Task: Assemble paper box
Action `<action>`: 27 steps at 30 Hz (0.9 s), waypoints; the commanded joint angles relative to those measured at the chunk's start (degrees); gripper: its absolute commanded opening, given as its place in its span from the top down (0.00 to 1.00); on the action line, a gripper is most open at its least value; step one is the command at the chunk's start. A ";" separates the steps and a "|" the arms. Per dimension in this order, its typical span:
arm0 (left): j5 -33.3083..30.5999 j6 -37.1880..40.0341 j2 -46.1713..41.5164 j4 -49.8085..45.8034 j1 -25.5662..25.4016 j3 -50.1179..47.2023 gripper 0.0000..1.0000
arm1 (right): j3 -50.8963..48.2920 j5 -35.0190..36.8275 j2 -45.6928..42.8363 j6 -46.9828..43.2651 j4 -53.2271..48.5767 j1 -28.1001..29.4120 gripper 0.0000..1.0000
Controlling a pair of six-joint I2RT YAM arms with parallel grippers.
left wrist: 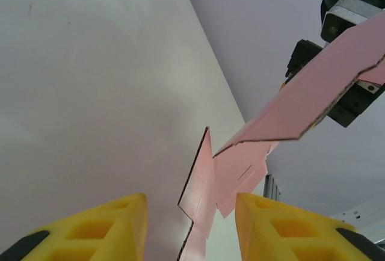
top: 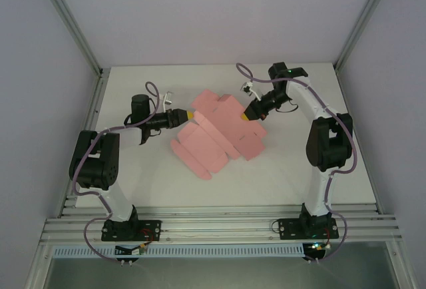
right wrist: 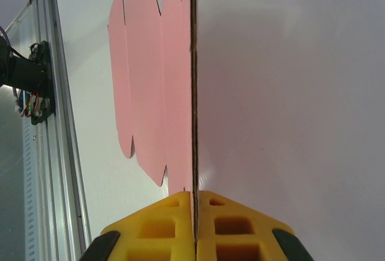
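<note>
Top external: paper box (top: pixel 219 136), a flat pink sheet, is held up above mid-worktop (top: pixel 133 89). Right claw (top: pixel 247 114) is pinching its far right edge. Left claw (top: pixel 188 114) is straddling the left edge, unclenched. Step in hand, likely: securing the sheet for first folds. The next move is calling for a square left grip.

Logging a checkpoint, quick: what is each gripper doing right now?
Left gripper: open, straddling an edge of the paper box, not clamped.
Right gripper: shut on the paper box.
</note>
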 commanded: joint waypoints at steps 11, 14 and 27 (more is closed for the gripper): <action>1.29 11.16 2.67 -15.33 -2.76 9.93 0.71 | 2.71 -5.67 1.46 -2.83 -2.96 -0.21 1.00; 0.71 15.12 1.87 -19.29 -3.84 10.43 0.83 | 2.98 -4.87 1.99 -1.94 -2.62 -0.14 1.00; -5.99 18.14 -5.07 -17.25 -4.92 2.82 1.00 | 3.23 -6.89 4.07 10.57 2.51 -1.78 1.00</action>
